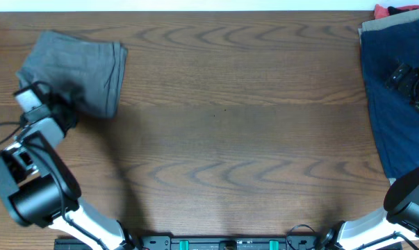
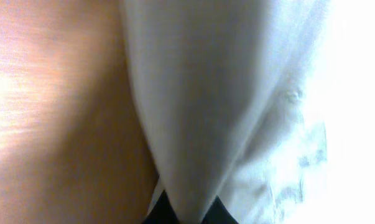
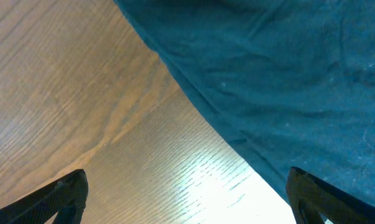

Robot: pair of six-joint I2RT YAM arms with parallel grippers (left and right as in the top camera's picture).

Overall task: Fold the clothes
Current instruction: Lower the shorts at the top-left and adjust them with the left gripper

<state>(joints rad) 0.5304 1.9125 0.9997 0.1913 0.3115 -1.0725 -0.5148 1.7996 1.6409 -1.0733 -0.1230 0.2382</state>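
The left hand [image 1: 64,110] is clamped on the near-left edge of the grey-olive shorts [image 1: 80,62], with cloth pinched between its fingers. The shorts lie folded at the far left corner of the counter [image 1: 230,125], their long axis roughly left-right. The right hand [image 3: 187,196] hangs with its fingers spread wide over the edge of the navy shorts [image 1: 393,132] at the counter's right side. A broad stretch of counter separates the two garments.

Left arm [image 1: 35,194]: black rounded joints, white links.
Cable [image 1: 4,127]: thin, black.
Right arm [image 1: 411,198]: black joint, white link.
Right fingertips [image 3: 66,196]: black, angular.
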